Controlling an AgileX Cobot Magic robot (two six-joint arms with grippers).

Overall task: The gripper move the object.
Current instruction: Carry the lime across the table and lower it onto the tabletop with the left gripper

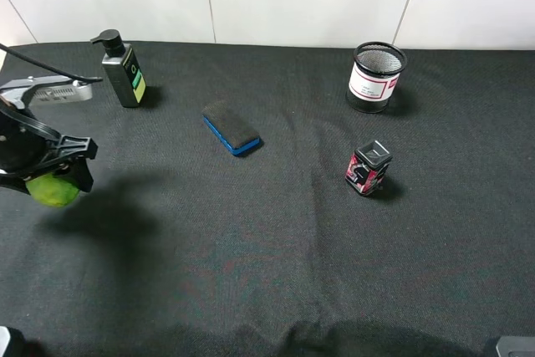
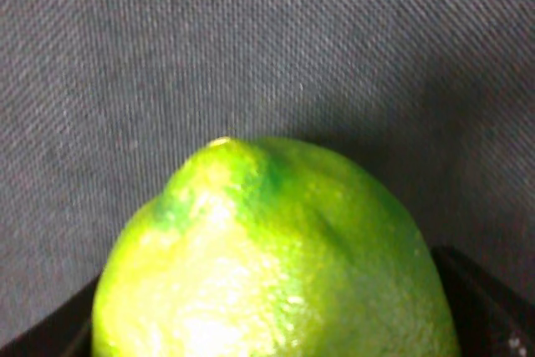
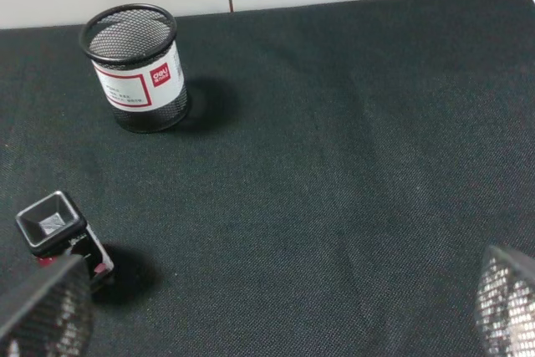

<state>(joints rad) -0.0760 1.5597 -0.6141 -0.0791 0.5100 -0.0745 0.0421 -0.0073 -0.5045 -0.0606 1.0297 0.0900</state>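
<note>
The object, a lime-green fruit [image 1: 52, 191], hangs above the black cloth at the far left, its shadow on the cloth beside it. My left gripper [image 1: 60, 175] is shut on it, black fingers on either side. In the left wrist view the object [image 2: 276, 265] fills the lower middle of the picture, with a dark finger [image 2: 483, 300] at its edge. My right gripper [image 3: 274, 311] is open, its two fingers wide apart over bare cloth with nothing between them. In the exterior high view only a grey corner of that arm [image 1: 517, 346] shows at the front right.
A green and black pump bottle [image 1: 124, 70] stands at the back left. A blue-edged black eraser block [image 1: 231, 128] lies mid-table. A black mesh cup [image 1: 376, 77] stands at the back right, and a small red and black box [image 1: 368, 168] sits in front of it.
</note>
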